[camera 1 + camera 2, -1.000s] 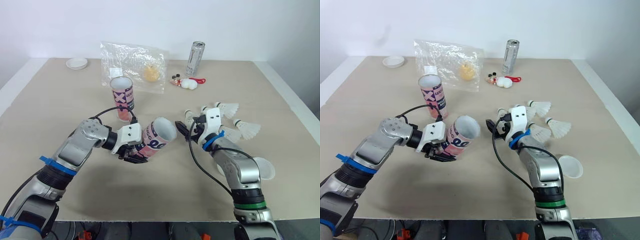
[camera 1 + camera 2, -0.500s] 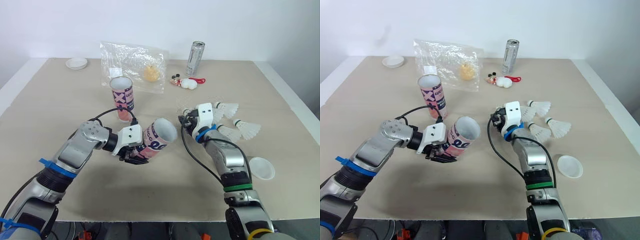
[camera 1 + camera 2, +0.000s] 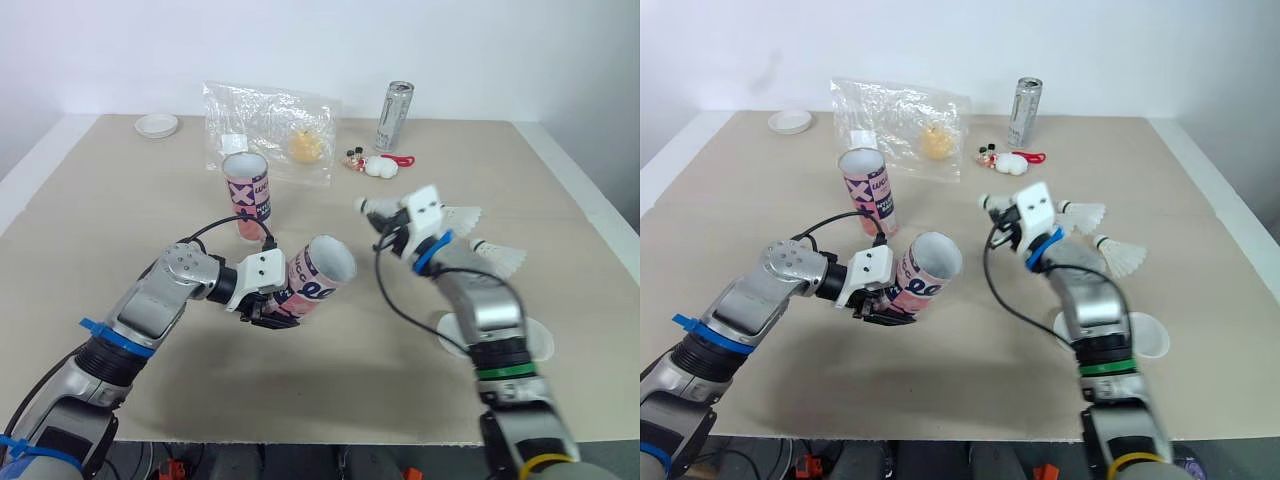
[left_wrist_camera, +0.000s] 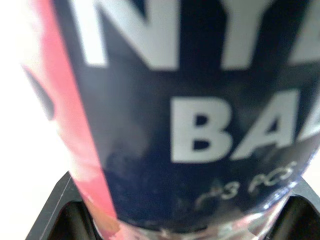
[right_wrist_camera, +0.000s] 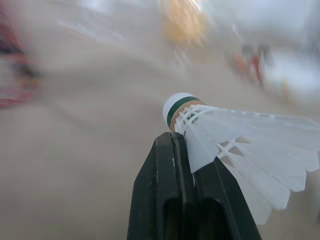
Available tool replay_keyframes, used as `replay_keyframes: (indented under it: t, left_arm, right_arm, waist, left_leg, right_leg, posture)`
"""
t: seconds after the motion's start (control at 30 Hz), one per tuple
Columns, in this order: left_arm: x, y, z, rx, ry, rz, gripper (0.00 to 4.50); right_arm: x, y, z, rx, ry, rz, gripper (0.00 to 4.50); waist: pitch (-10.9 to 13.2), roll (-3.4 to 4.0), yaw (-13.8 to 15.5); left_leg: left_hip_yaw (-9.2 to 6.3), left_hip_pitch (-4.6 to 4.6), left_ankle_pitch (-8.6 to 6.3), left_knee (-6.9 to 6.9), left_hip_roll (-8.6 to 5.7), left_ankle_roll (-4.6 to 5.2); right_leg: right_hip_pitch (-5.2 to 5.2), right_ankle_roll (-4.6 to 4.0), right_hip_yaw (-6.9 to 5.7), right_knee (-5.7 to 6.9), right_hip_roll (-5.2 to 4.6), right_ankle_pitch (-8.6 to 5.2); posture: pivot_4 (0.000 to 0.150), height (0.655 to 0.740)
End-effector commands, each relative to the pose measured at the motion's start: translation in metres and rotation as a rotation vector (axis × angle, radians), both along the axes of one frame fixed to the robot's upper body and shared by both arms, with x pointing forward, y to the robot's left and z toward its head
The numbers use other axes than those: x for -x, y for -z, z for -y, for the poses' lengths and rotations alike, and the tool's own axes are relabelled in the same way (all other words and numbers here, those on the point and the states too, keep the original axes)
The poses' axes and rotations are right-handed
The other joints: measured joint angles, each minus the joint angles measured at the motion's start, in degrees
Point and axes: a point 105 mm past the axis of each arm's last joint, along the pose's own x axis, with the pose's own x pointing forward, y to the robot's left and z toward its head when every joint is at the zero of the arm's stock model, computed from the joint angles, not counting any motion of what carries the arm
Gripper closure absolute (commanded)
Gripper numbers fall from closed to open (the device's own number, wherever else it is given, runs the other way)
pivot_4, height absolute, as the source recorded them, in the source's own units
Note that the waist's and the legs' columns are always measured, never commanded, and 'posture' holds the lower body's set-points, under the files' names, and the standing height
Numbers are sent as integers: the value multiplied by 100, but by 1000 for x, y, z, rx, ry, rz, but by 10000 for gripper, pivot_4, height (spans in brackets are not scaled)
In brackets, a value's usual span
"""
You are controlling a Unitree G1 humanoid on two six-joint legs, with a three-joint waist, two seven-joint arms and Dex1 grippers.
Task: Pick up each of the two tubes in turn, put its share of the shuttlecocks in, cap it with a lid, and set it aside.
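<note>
Centre-left of the head view, the left gripper [image 3: 272,305] is clenched around the closed end of a pink-and-navy tube [image 3: 320,277]. The tube is held tilted, its open mouth turned up and toward the middle of the frame. From the left wrist camera the tube's printed wall sits tight between the two black fingers [image 4: 54,212] (white lettering on navy, a pink band beside it).

Right of centre, the right gripper [image 5: 186,150] is raised above the table [image 3: 120,230] and pinches a white shuttlecock [image 3: 368,207]. Its jaws are closed on the edge of the feather skirt just behind the green-banded cork, which points toward the left of the frame. The cork is near the held tube's mouth but apart from it.

A second tube [image 3: 246,195] stands upright and open, up and left of the held one. Two loose shuttlecocks [image 3: 458,215] [image 3: 500,259] lie on the table at the right, just past the right wrist. One white lid [image 3: 157,124] rests in the upper left of the frame. Two more lids lie at the lower right, partly behind the right forearm. Along the upper edge are a crumpled plastic bag [image 3: 270,130], a slim can [image 3: 392,102] and a small toy [image 3: 376,165].
</note>
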Motion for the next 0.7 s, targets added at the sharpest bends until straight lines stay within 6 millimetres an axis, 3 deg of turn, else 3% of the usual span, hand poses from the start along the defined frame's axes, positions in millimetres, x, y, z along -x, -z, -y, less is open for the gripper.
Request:
replay_keyframes:
  t: [0.03,0.17,0.37,0.57,0.7]
  left_arm:
    - [-1,-10,1,17,14,9,15791]
    - [-3,-11,1,14,16,8,15791]
    - [-5,-11,1,11,17,13,15791]
    - [-5,-10,1,11,16,14,15791]
    - [-6,-11,0,14,10,15,15791]
  right_arm:
    - [49,-51,-18,261,-334,241,44755]
    - [74,-52,-14,554,-502,291,44755]
    - [103,-52,-30,607,-674,300,44755]
    - [105,-47,-40,638,-710,317,44755]
    - [102,-31,-44,709,-734,321,44755]
  waist:
    - [1,1,1]
    - [1,-5,0]
    - [3,-2,-11]
    - [4,-3,0]
    - [4,-3,0]
  left_leg:
    - [0,2,0,-3,0,0]
    - [-2,26,-2,-23,2,0]
    - [2,26,-1,-24,1,0]
    - [3,26,-1,-19,1,0]
    - [3,26,-1,-20,1,0]
  right_leg:
    - [0,-2,-1,0,0,-2]
    - [16,-11,-5,-3,2,-13]
    - [13,-13,0,0,0,-14]
    - [14,-12,-1,1,-3,-13]
    - [14,-12,-1,1,-3,-13]
  posture:
    - [1500,7400]
    - [1500,7400]
    - [1500,7400]
    - [1500,7400]
    - [1500,7400]
